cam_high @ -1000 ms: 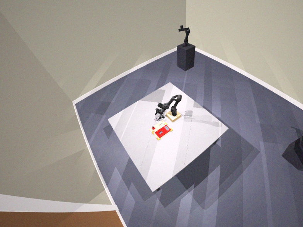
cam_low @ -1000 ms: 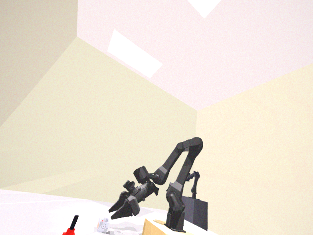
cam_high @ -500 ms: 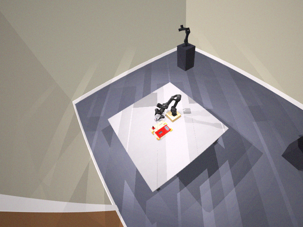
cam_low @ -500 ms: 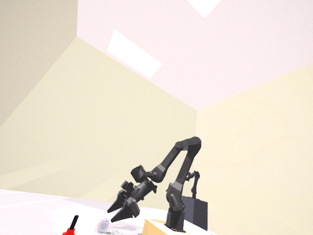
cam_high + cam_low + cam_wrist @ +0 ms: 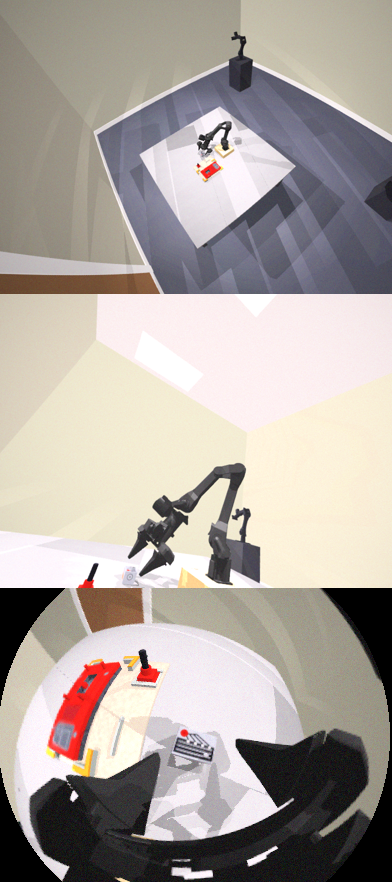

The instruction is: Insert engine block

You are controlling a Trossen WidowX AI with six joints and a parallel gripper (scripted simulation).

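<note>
The engine block [image 5: 195, 746] [image 5: 129, 575] is a small white-grey ribbed block with a red dot. It lies on the white table beside the beige board. The red car body [image 5: 209, 170] [image 5: 75, 709] lies on that board [image 5: 130, 719], with a dark opening in its top. My gripper [image 5: 198, 749] [image 5: 134, 566] [image 5: 202, 150] is open and empty. It is tilted down over the engine block and a little above it, with one fingertip close beside the block. In the wrist view the block shows between the two fingers.
A red stand with a black lever [image 5: 144, 670] [image 5: 90, 576] sits at the board's far corner. The arm's wooden base plinth [image 5: 224, 151] [image 5: 189, 578] is close behind. A dark pedestal with a camera arm [image 5: 240, 74] stands in the room's corner.
</note>
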